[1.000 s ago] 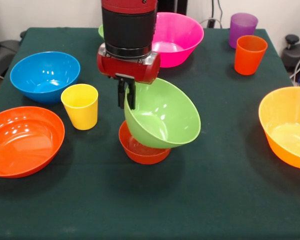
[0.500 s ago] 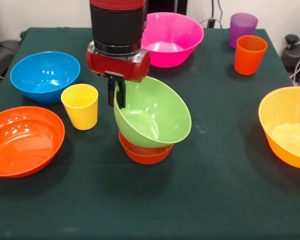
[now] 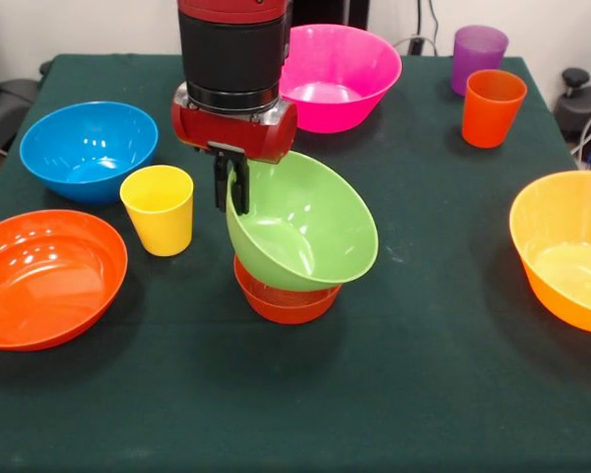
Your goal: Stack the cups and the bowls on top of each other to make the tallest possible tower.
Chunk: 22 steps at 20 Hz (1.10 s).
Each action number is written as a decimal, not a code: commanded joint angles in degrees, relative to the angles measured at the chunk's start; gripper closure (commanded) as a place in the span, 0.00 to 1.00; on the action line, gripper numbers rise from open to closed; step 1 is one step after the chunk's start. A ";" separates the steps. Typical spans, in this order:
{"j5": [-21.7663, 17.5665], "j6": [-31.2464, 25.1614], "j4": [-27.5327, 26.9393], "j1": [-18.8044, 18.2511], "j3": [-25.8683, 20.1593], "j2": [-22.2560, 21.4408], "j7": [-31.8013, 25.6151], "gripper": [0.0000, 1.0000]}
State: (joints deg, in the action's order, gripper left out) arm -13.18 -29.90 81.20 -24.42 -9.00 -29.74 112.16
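My gripper (image 3: 230, 189) is shut on the rim of the medium green bowl (image 3: 305, 225). The bowl hangs tilted toward the camera, its bottom resting in the small red-orange bowl (image 3: 281, 302) at the table's middle. The yellow cup (image 3: 159, 209) stands upright just left of the gripper. The orange cup (image 3: 492, 107) and the purple cup (image 3: 478, 54) stand at the far right. The small ribbed green bowl is hidden behind the arm.
A blue bowl (image 3: 87, 149) sits at the left and a shallow orange bowl (image 3: 43, 278) at the near left. A large pink bowl (image 3: 341, 76) is behind the arm. A large yellow-orange bowl (image 3: 567, 248) sits at the right edge.
The gripper has carried the green bowl slightly left, still over the red-orange bowl. In the last half second it has hardly moved.
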 commanded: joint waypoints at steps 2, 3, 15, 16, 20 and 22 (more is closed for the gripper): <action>-3.20 3.26 1.55 1.56 -4.19 1.89 -1.29 1.00; -3.20 3.33 1.39 1.61 -4.17 1.95 -1.21 1.00; -3.06 3.47 0.26 1.73 -4.35 2.97 -1.18 1.00; -3.10 3.56 0.15 1.79 -4.31 3.11 -1.13 1.00; -3.10 3.29 -0.41 2.19 -4.08 3.35 -0.98 1.00; -3.05 2.65 -0.87 2.45 -3.87 3.20 -1.01 1.00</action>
State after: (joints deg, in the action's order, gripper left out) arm -13.18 -29.90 81.18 -23.92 -9.00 -29.44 112.16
